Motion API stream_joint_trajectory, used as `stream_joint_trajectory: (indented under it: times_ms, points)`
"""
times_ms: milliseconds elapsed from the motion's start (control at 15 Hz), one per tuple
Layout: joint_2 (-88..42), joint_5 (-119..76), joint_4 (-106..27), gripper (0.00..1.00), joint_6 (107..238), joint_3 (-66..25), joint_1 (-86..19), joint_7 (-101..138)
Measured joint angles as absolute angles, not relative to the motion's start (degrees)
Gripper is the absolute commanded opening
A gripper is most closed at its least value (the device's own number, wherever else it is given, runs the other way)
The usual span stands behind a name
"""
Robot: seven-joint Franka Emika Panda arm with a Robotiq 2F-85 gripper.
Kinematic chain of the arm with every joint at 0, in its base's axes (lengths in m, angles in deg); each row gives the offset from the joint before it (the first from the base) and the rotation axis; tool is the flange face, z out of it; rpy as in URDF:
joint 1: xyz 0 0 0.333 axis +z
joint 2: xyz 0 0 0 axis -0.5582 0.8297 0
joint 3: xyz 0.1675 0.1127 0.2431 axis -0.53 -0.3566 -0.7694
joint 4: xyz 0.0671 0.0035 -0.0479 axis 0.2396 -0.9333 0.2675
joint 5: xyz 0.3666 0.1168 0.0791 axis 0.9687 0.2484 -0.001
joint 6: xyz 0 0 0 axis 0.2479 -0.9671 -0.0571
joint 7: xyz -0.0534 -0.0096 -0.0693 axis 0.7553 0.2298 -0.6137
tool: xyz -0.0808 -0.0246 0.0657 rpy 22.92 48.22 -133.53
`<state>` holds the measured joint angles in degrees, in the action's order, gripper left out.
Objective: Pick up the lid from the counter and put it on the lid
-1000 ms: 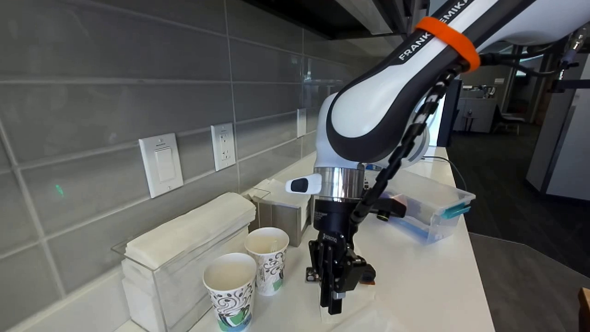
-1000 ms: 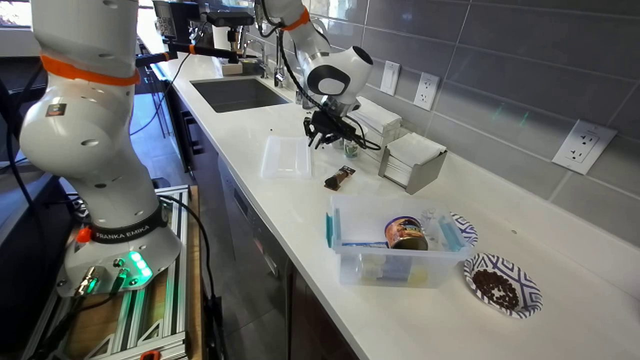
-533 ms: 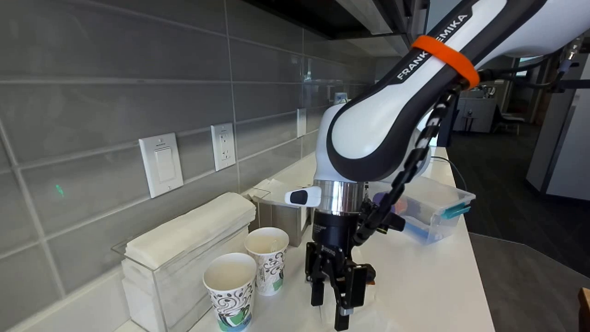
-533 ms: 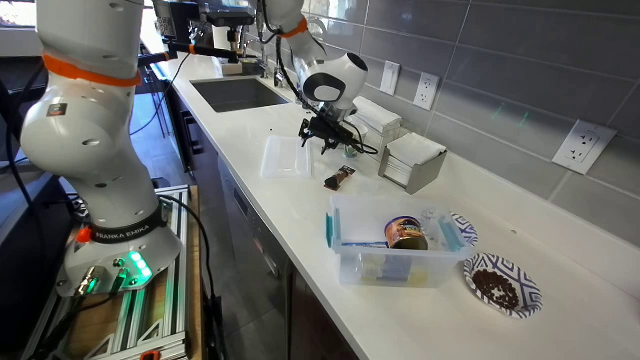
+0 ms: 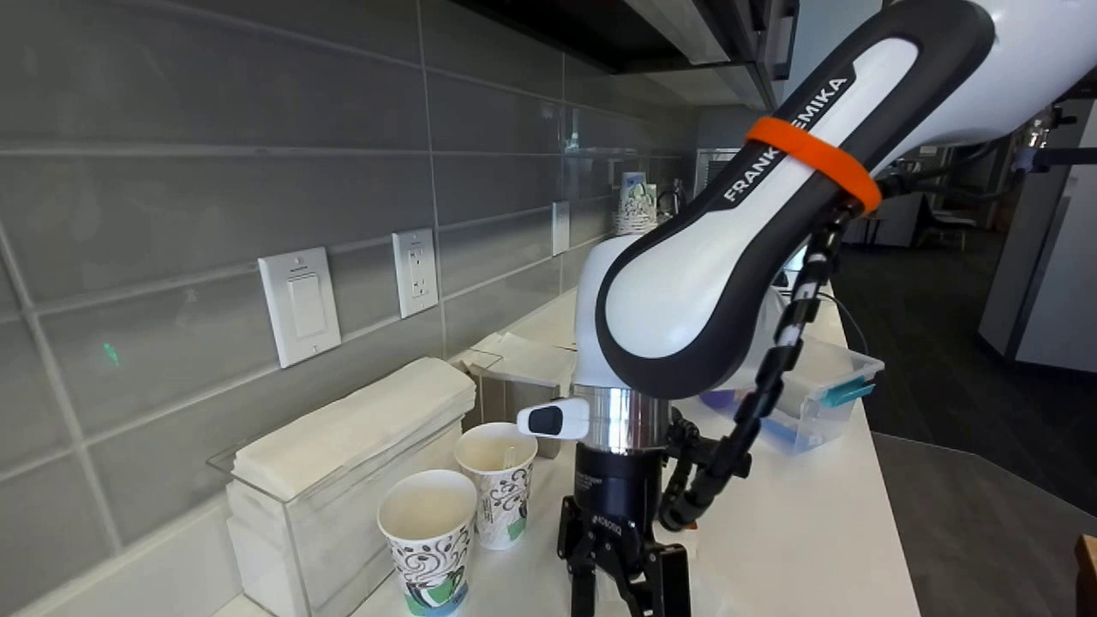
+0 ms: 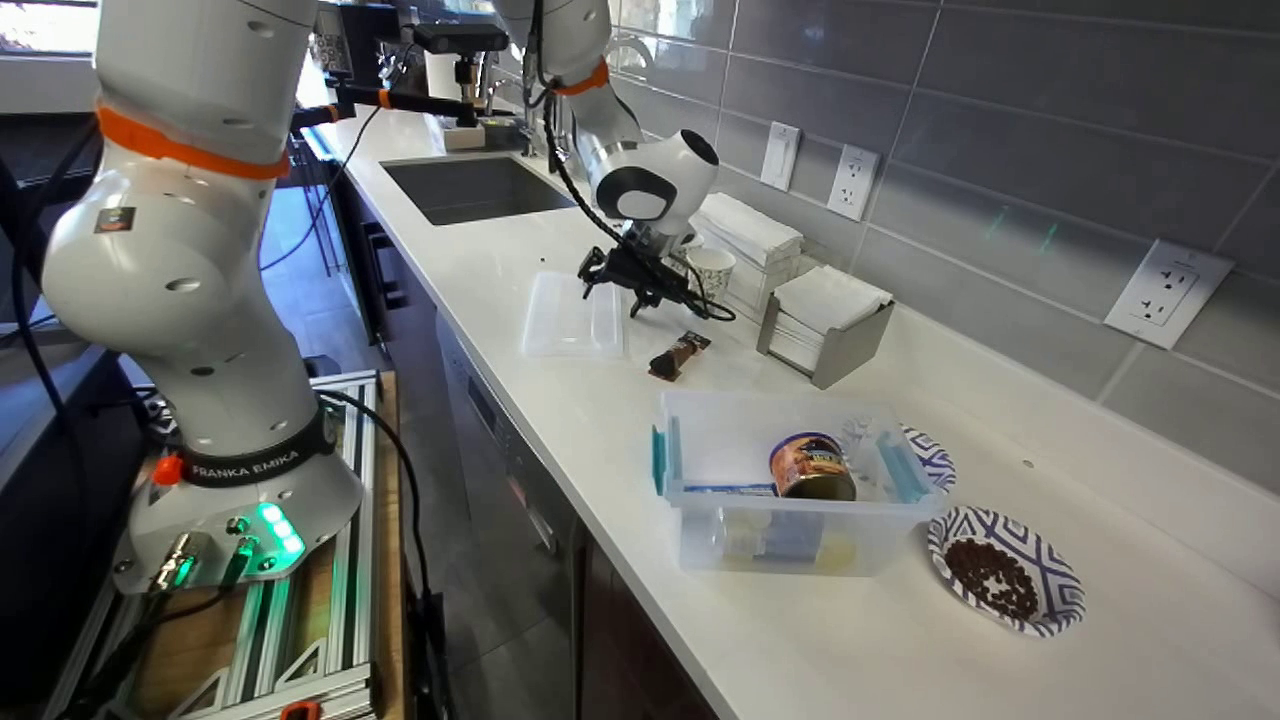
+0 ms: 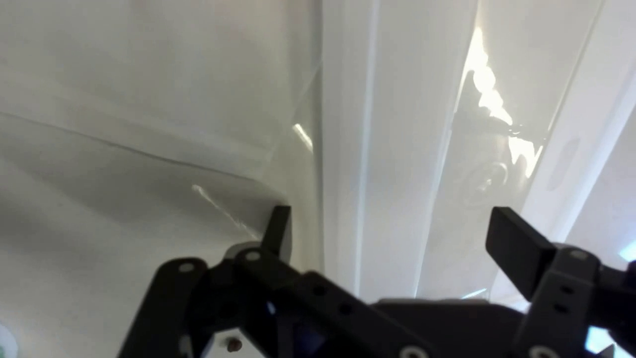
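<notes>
The lid (image 6: 572,315), a flat, translucent white rectangle, lies on the counter (image 6: 600,425). In the wrist view, white ridged strips of the lid (image 7: 402,124) and shiny clear plastic fill the space below the hand. My gripper (image 7: 392,211) is open, its black fingers wide apart with nothing held between them. An exterior view has the gripper (image 6: 612,302) low above the lid's wall-side edge; whether a fingertip touches it, I cannot tell. In another exterior view, the fingertips drop below the frame.
A clear bin (image 6: 800,505) with teal latches holds a can (image 6: 812,467). A small brown packet (image 6: 679,356) lies near the hand. Paper cups (image 5: 428,540) and napkin holders (image 5: 351,446) stand along the wall. A patterned plate (image 6: 1060,590) carries brown bits. A sink (image 6: 475,188) lies beyond.
My fingers have spread from nearly shut to wide apart. The hand has come down lower and shifted toward the lid. The lid and the other objects have stayed in place.
</notes>
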<state>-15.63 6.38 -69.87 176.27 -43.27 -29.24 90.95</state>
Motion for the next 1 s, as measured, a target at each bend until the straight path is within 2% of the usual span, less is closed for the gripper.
stream_joint_trajectory:
  times_ms: [1000]
  points:
    - [-15.29,3.35,-68.4,1.0,170.16,-43.64,-29.07,91.07]
